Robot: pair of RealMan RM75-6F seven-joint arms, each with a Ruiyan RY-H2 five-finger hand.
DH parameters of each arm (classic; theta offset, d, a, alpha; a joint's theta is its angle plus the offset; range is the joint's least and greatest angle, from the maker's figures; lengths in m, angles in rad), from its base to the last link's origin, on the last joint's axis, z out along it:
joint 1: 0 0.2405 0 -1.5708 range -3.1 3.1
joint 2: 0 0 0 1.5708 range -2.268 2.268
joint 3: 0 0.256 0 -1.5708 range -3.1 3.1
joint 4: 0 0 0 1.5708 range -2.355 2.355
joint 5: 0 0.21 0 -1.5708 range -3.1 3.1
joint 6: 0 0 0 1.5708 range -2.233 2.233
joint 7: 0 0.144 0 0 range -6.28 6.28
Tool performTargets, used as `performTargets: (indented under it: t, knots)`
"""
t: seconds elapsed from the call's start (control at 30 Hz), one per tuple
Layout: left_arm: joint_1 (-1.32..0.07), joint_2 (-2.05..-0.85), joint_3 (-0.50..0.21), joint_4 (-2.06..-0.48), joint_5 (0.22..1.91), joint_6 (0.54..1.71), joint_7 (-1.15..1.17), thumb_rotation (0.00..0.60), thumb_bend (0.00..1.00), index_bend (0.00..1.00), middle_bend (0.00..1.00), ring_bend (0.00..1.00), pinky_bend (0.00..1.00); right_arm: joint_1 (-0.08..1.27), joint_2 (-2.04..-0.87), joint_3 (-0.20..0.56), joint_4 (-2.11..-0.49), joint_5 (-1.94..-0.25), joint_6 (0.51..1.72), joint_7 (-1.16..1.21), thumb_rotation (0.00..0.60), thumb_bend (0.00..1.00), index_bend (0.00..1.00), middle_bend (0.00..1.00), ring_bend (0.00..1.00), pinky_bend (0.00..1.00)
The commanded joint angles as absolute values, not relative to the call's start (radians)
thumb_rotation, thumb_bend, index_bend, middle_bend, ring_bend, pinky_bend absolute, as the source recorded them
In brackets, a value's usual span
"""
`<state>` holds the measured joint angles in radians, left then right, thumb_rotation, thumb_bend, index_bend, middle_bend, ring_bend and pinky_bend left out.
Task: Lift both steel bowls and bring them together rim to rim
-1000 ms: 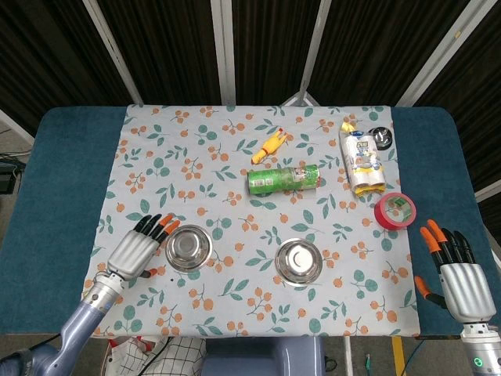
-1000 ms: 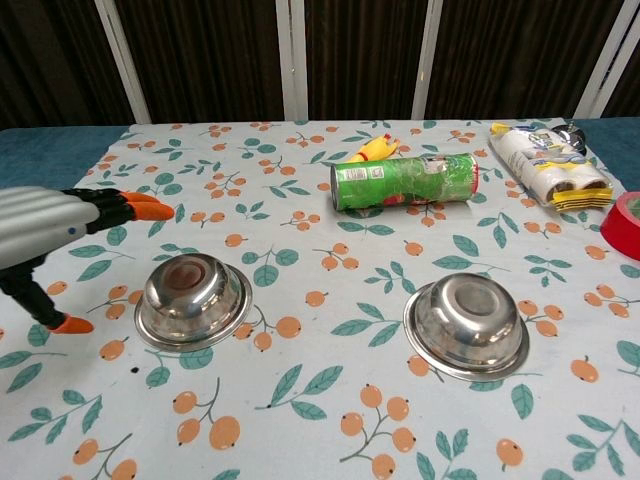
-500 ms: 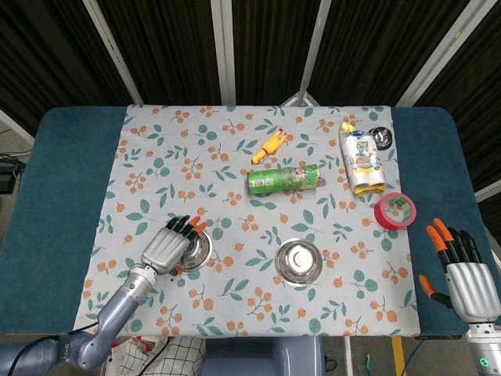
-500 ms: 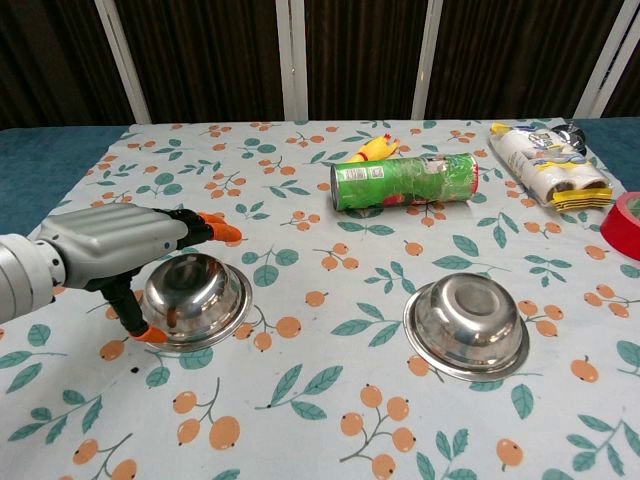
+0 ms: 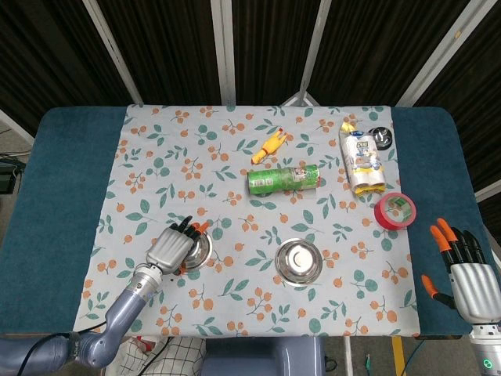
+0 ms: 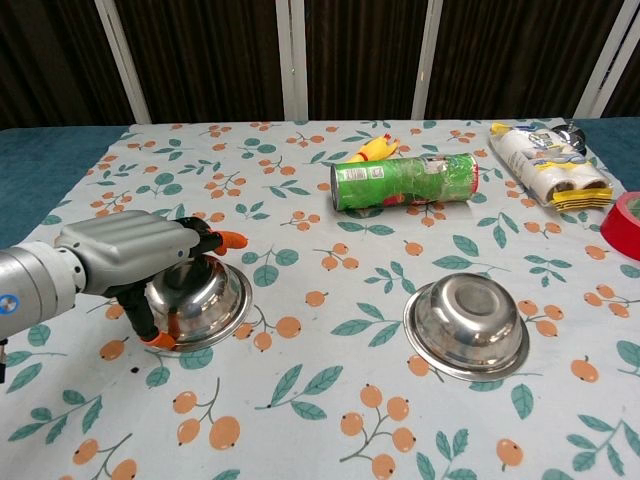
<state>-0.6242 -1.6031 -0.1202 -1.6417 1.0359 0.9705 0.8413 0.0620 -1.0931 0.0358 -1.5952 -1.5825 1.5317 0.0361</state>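
Two steel bowls sit on the floral cloth (image 5: 156, 157) covering the worktop (image 5: 55, 180), both upside down, well apart. Left bowl (image 6: 205, 300) is near the front-left; the left hand (image 6: 130, 250) is draped over its near-left side, fingers (image 6: 215, 240) reaching across the base w/ orange tips showing, thumb down at the bowl's front-left edge. Looks like it's cupping the bowl, but can't tell whether it really has a grip; bowl's rim is flat on the cloth. From the head view the same left hand (image 5: 171, 249) covers approx. half the left bowl (image 5: 200, 249).

Right bowl (image 6: 466, 324) stands alone toward the centre-front, nothing touching it.

Behind, mid-worktop, a green can (image 5: 284, 179) lies on its side, w/ a yellow rubber chicken (image 5: 268, 146) just beyond it. Further right: a white-and-yellow packet (image 5: 363, 163), a small dark round object (image 5: 383, 136) beside it, and a red tape roll (image 5: 395, 211) near the cloth's right edge.

Right hand (image 5: 466, 270) is off the cloth at the far right, fingers spread & straight, holding nothing.
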Motion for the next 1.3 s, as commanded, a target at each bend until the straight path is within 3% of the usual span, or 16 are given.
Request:
performTargets:
  t: [0.03,0.3,0.5,0.73,1.03,1.3]
  knots:
    - [-0.629,-1.604,-0.114,-1.639,1.019,0.978,0.847,0.600,0.08,0.10,0.16,0.06,0.30,0.063,-1.093,0.037,-1.595,-1.581,1.530,0.037,0.600,0.36,0.00,0.00,0.00,0.00]
    - [-0.645,-1.605,-0.106,-1.632,0.974,0.980,0.853,0.600,0.09,0.14,0.20,0.12,0.35,0.064,-1.093,0.039,-1.595,-1.574,1.526,0.035,0.600,0.36,0.00,0.00,0.00,0.00]
    - [-0.661,-1.602,-0.097,-1.639,0.951,0.988,0.866,0.600,0.13,0.21,0.38,0.33,0.51,0.064,-1.091,0.038,-1.598,-1.576,1.524,0.032,0.600,0.36,0.00,0.00,0.00,0.00]
    - [-0.676,-1.599,-0.088,-1.648,0.925,0.991,0.860,0.600,0.23,0.31,0.52,0.45,0.64,0.064,-1.090,0.035,-1.601,-1.574,1.517,0.032,0.600,0.36,0.00,0.00,0.00,0.00]
    - [-0.667,-1.584,-0.084,-1.658,1.025,1.022,0.752,0.600,0.30,0.39,0.59,0.52,0.71,0.066,-1.091,0.036,-1.603,-1.572,1.512,0.027,0.600,0.36,0.00,0.00,0.00,0.00]
    - [-0.633,-1.488,-0.081,-1.709,1.206,1.063,0.545,0.600,0.31,0.39,0.59,0.52,0.71,0.072,-1.103,0.035,-1.601,-1.578,1.507,0.006,0.600,0.36,0.00,0.00,0.00,0.00]
